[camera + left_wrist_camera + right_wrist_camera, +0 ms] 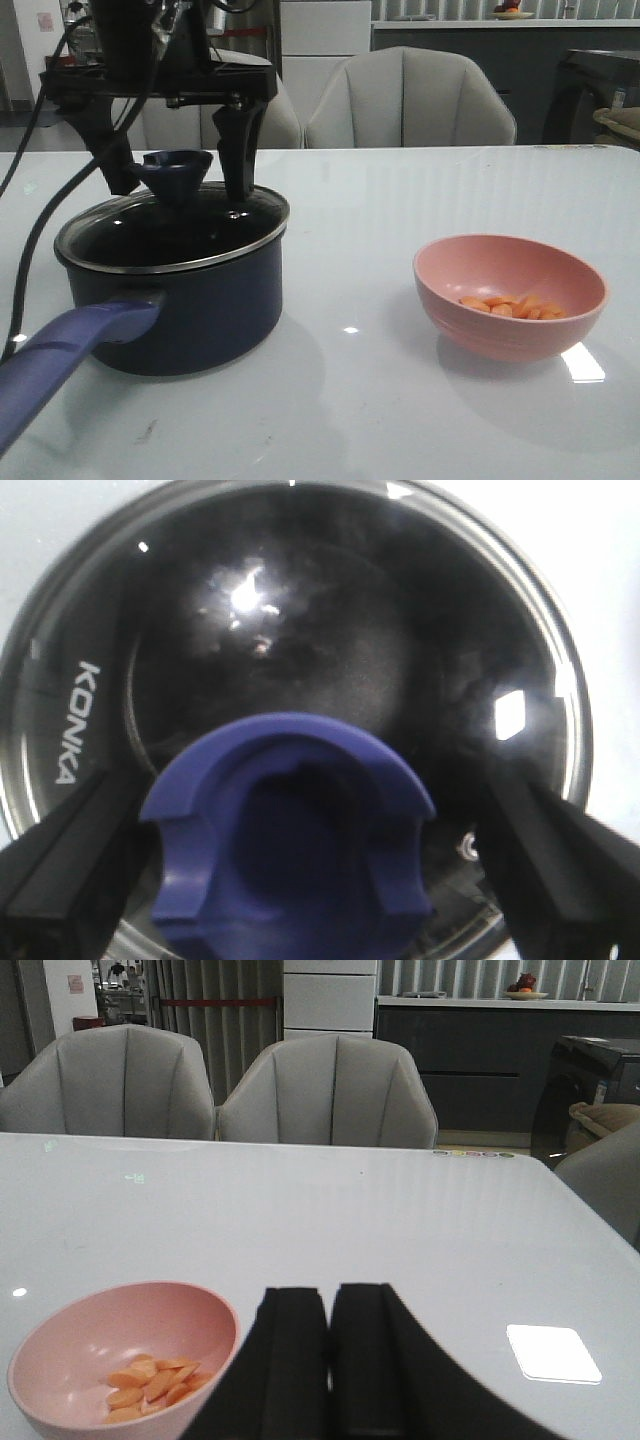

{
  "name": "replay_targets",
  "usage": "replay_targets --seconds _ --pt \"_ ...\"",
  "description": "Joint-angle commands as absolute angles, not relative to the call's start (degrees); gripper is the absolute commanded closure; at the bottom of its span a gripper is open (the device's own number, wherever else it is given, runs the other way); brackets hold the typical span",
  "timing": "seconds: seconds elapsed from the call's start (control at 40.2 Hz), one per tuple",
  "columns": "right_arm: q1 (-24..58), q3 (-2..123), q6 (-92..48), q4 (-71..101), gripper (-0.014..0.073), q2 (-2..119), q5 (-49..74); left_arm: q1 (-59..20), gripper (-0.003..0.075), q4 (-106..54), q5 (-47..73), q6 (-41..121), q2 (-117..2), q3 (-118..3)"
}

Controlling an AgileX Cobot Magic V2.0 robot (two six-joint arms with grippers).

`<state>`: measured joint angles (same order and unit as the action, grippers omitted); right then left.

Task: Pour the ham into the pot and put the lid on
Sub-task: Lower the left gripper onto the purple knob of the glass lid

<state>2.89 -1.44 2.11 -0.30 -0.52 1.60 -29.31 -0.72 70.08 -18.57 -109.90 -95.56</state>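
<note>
The dark navy pot (185,305) stands at the left with its blue-purple handle (70,350) pointing toward the front. The glass lid (170,235) rests on the pot; its blue knob (175,170) shows large in the left wrist view (290,840). My left gripper (178,185) is open, one finger on each side of the knob, not touching it. The ham lies in the pink bowl (510,295) at the right, also in the right wrist view (150,1380). My right gripper (330,1300) is shut and empty, beside the bowl.
Grey chairs (410,100) stand behind the table's far edge. A black cable (30,230) hangs at the left near the pot. Bare white tabletop (350,400) lies between pot and bowl.
</note>
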Motion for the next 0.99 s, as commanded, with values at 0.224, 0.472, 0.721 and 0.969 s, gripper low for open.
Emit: replay_targets --seconds 0.224,0.472,0.721,0.969 --pt "2.7 -2.1 1.9 -1.0 0.0442 -1.7 -2.7 -29.4 0.0176 -1.3 69.8 -19.2 -108.2 -97.5" --pt "2.7 -2.1 1.9 -1.0 0.0442 -1.7 -2.7 -29.4 0.0419 -1.3 69.8 -19.2 -108.2 -97.5" --pt "2.7 -2.1 1.9 -1.0 0.0442 -1.7 -2.7 -29.4 0.0479 -1.3 70.0 -19.2 -108.2 -97.5" --pt "2.7 -2.1 1.9 -1.0 0.0442 -1.7 -2.7 -29.4 0.0479 -1.3 72.3 -19.2 -108.2 -103.4"
